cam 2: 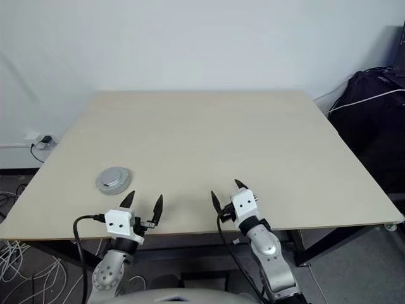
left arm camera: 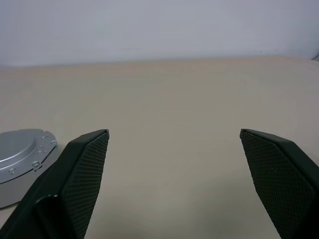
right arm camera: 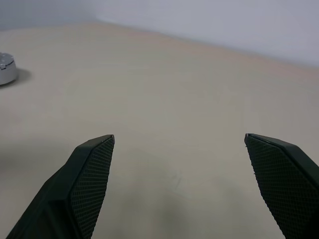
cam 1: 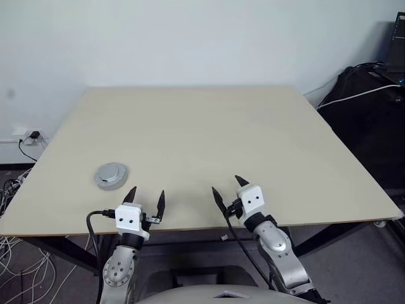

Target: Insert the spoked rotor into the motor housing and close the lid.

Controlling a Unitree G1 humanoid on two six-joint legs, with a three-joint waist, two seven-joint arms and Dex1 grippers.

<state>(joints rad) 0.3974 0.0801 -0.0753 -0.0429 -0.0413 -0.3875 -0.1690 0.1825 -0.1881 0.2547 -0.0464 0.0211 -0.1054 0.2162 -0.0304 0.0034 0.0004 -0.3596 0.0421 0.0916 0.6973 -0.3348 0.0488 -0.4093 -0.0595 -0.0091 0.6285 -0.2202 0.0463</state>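
A dull grey round lid (cam 1: 111, 175) lies smooth face up, raised centre showing, near the front left of the beige table (cam 1: 221, 120). What is in the motor housing beneath it I cannot tell. The spoked rotor is out of view. My left gripper (cam 1: 147, 192) hovers level at the table's front edge, just right of the lid and a little nearer to me, open and empty. In the left wrist view the lid (left arm camera: 20, 158) sits beside one finger. My right gripper (cam 1: 226, 185) is also open and empty over the front edge, further right; the lid (right arm camera: 6, 69) is far off in its wrist view.
A black bag (cam 1: 370, 95) with a white cable stands beyond the table's right edge. Loose cables (cam 1: 12, 253) lie on the floor at the left, below a wall socket (cam 1: 31, 135). The wall runs close behind the table.
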